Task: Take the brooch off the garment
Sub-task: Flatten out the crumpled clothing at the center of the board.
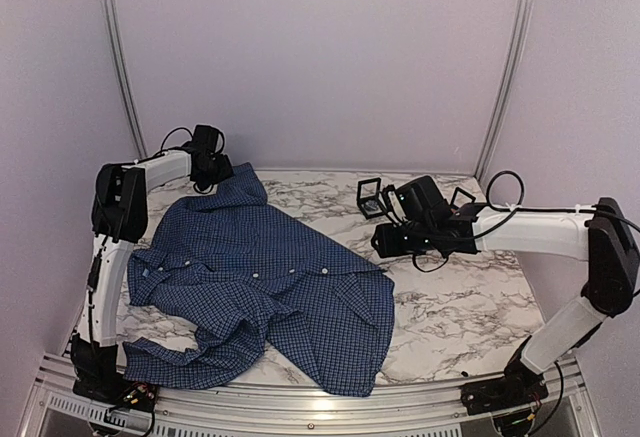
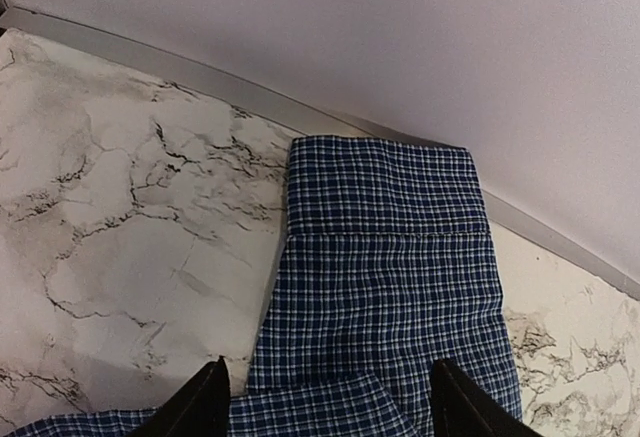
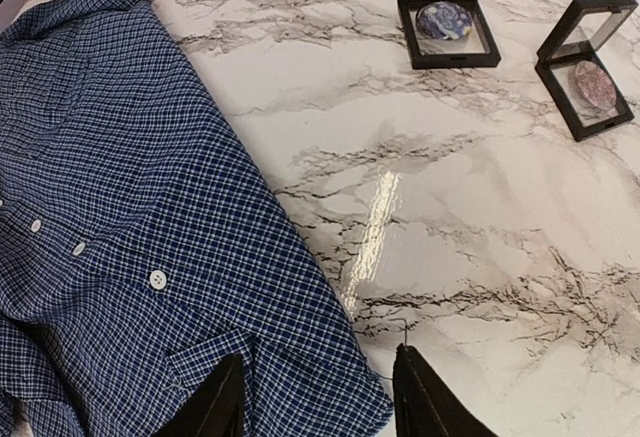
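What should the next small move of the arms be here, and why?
Probably keep the right end effector about still and use the left one to grip the shirt's far end and pull it toward the back right, to spread the shirt. No view shows a brooch on the fabric. Both end effectors are open and empty. The left end effector hangs over a hemmed end of the shirt, where only plain fabric shows.

Place: lab-style robot test booth
Walls: plain lilac panels, aluminium posts
Bench: marble-patterned tabletop; robot arms bolted along bottom edge of frame
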Motion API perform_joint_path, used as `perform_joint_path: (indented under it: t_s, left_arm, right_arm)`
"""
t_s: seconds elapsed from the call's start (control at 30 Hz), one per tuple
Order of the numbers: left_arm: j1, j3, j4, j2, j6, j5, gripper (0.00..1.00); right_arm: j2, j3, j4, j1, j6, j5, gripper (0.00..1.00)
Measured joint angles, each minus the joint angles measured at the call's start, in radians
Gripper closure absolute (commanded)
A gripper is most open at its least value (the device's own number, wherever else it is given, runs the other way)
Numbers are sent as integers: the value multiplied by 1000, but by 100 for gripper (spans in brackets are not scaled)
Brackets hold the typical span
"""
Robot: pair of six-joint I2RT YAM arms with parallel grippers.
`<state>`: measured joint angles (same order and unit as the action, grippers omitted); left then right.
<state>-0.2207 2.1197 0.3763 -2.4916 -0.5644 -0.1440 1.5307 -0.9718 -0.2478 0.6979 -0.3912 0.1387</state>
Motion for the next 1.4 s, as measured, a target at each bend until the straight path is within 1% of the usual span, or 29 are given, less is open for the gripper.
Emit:
perform_joint_path:
  t_s: [0.1, 0.23, 0.33, 0.43, 0.5, 0.57, 0.63, 0.73, 0.8, 0.93, 1.13, 1.2, 1.27, 1.3, 1.33, 1.4]
  left_arm:
    - [-17, 62, 32, -45, 0, -21, 29]
    - [-53, 78, 54, -69, -13, -45, 29]
    - [-76, 97, 72, -97, -27, -50, 33]
    - [-94, 106, 76, -119, -32, -64, 49]
    - [-98, 109, 78, -119, -39, -66, 65]
    - [-98, 109, 77, -119, -40, -64, 78]
    - [-98, 109, 75, -119, -48, -59, 86]
    - [-99, 109, 62, -119, -34, -47, 95]
    - [-99, 109, 45, -118, -27, -37, 100]
    - [-105, 73, -27, -92, 8, 9, 100]
    - [-119, -43, -167, 19, 39, 91, 100]
    - [-121, -63, -207, 55, 47, 139, 100]
    - [-125, -69, -249, 81, 59, 217, 100]
    - [-126, -69, -262, 87, 63, 252, 96]
    - [-127, -69, -275, 90, 70, 293, 89]
    - [-129, -69, -283, 91, 82, 353, 72]
  right_arm:
    - [0, 0, -1, 0, 0, 0, 51]
    - [0, 0, -1, 0, 0, -3, 51]
    - [0, 0, -1, 0, 0, -10, 51]
    - [0, 0, 0, 0, 1, -18, 51]
    - [0, 0, 0, 0, 1, -22, 51]
    - [0, 0, 0, 0, 1, -25, 51]
    - [0, 0, 0, 0, 1, -26, 51]
    - [1, 0, 0, 0, 1, -27, 51]
    - [3, 0, 0, 0, 1, -29, 51]
    - [8, 0, 1, 0, 1, -32, 51]
    - [12, 0, 6, 0, 1, -36, 51]
    - [16, 0, 8, 0, 1, -36, 51]
    - [22, 0, 8, 0, 1, -36, 51]
    - [24, 0, 8, 0, 1, -37, 51]
    - [25, 0, 8, 0, 1, -37, 51]
    - [30, 0, 11, 0, 1, -37, 51]
